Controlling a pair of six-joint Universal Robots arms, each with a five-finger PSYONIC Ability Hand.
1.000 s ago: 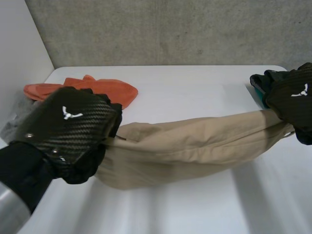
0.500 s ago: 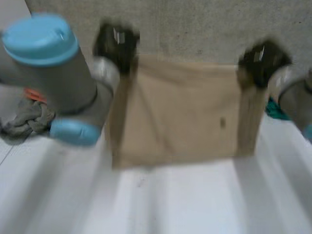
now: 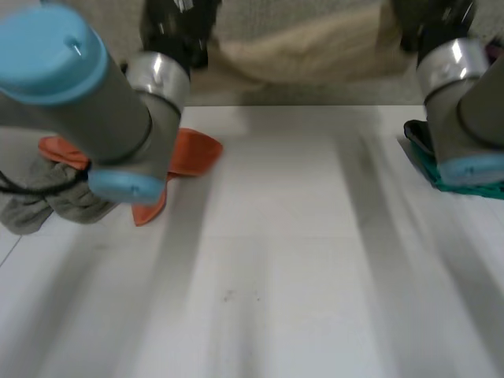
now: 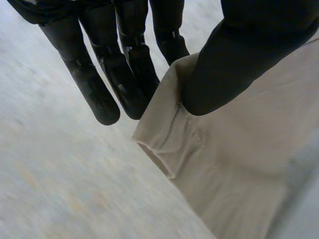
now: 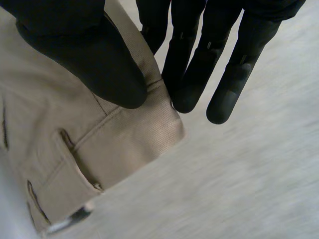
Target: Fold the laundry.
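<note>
A beige garment hangs high above the far edge of the table, stretched between my two raised hands. My left hand pinches one corner of the garment between its thumb and straight fingers. My right hand pinches the other corner, at the waistband with belt loops, between its thumb and fingers.
An orange cloth and a grey cloth lie at the table's far left, partly behind my left arm. A teal cloth lies at the far right, under my right arm. A grey wall stands behind.
Both hands have lifted the beige garment off the table and swung it up and away toward the wall; the arms now reach high, and the table's middle is bare.
</note>
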